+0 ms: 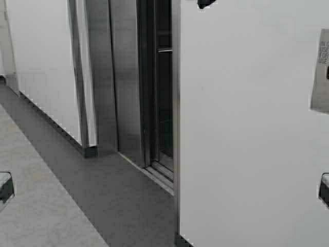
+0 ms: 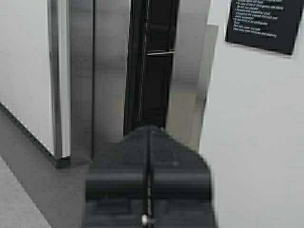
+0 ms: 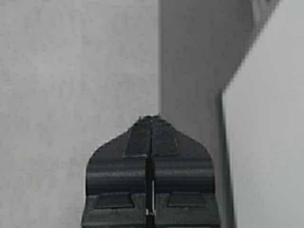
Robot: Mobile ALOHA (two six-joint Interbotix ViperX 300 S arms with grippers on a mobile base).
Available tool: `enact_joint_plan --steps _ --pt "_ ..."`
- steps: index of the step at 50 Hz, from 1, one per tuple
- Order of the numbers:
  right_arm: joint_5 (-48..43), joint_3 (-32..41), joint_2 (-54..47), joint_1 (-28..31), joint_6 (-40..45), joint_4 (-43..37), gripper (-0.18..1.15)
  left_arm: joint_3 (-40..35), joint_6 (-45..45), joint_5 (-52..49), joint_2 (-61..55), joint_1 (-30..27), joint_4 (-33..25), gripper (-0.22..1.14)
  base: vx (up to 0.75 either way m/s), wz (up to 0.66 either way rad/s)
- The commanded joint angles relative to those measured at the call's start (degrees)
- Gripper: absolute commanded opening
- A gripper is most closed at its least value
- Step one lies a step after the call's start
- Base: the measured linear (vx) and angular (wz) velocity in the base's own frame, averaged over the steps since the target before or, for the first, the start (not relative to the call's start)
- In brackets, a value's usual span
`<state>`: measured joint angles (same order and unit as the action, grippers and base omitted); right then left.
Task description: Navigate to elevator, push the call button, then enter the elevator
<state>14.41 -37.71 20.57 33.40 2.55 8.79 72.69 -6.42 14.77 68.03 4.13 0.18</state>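
The elevator (image 1: pixel 123 77) stands ahead and left of centre, with a brushed steel door panel and frame. A dark gap (image 1: pixel 163 87) beside the panel shows the inside and a round handrail (image 1: pixel 164 50). The call button plate (image 1: pixel 321 72), grey with printed lines, is cut off by the right edge of the high view. My left gripper (image 2: pixel 149 129) is shut and empty, pointing at the dark gap (image 2: pixel 154 71). My right gripper (image 3: pixel 151 118) is shut and empty, facing the floor.
A wide white wall (image 1: pixel 247 128) fills the right half of the high view, close in front. Another white wall (image 1: pixel 43 62) runs off to the left. A dark floor strip (image 1: pixel 103 190) leads to the threshold. A dark placard with white print (image 2: pixel 260 21) hangs right of the doorway.
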Motion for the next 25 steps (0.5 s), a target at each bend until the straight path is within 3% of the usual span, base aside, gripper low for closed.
enact_joint_plan --steps 1,25 --pt "-5.8 -1.41 0.7 0.18 -0.18 0.88 0.05 -0.35 0.18 0.79 -0.79 0.0 0.0 0.03 -0.03 0.08" --pt "-10.46 -1.85 -2.29 -3.08 -0.09 4.04 0.05 -0.35 0.35 0.88 -1.85 0.09 0.09 0.03 0.03 0.2"
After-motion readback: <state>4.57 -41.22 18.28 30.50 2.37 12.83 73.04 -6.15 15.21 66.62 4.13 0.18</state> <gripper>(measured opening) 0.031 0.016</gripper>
